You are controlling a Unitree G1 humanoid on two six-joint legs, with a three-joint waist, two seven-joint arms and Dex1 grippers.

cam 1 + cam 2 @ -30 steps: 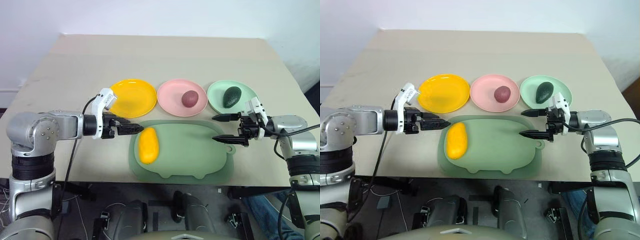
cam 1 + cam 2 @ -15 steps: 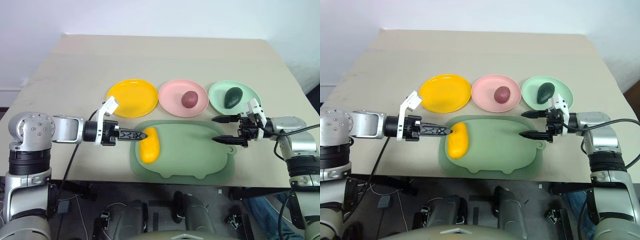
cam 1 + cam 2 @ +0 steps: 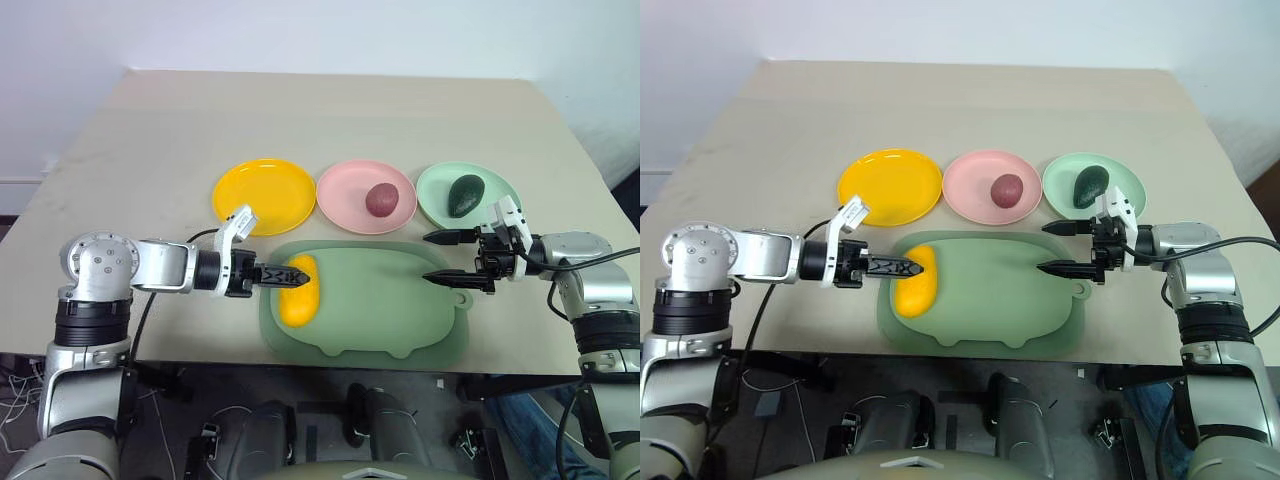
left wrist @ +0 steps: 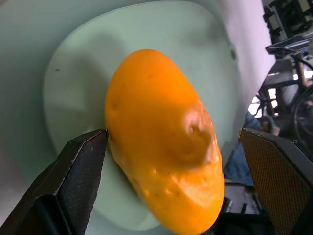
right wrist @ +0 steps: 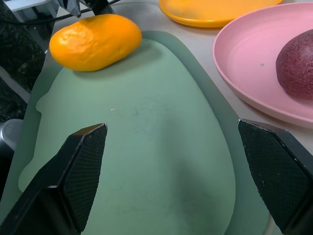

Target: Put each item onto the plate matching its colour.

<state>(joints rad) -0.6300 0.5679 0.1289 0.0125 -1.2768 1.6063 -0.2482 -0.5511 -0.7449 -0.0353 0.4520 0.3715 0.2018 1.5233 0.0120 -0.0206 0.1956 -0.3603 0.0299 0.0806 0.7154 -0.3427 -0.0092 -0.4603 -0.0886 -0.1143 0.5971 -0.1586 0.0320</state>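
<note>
Mango [image 3: 298, 289], yellow, is the one item left to sort. L gripper [image 3: 287, 275] at its near end, fingers spread wide w/ fruit between them; in the left wrist view one finger pad [image 4: 83, 166] is at the skin, touching or nearly, the other pad [image 4: 281, 171] well clear. So not clamped yet, nothing held. R gripper [image 3: 434, 257] hangs over the far edge of the pig-shaped board [image 3: 390, 305], fingers apart, empty, pointing across toward the mango.

Progress, judged from layout: 2 of 3 done. Red-purple fruit [image 3: 380, 198] sits on pink plate [image 3: 345, 195]; avocado [image 3: 464, 194] sits on light green plate [image 3: 435, 185]. Yellow plate [image 3: 265, 194] bare, just beyond the board's left corner, close to L gripper. Left to do: close on mango, lift, carry the short way to yellow plate, release.

Mango look: oblong, plump, smooth orange-yellow skin w/ slight dimples and a glossy patch, lying on its side at the board's left end, long axis roughly front-to-back. Prob. plastic toy, rounded and slick, so could squirt out if pinched off-centre; grip across the narrow width looks the safer bet.

All sits on a tan table [image 3: 330, 115].
</note>
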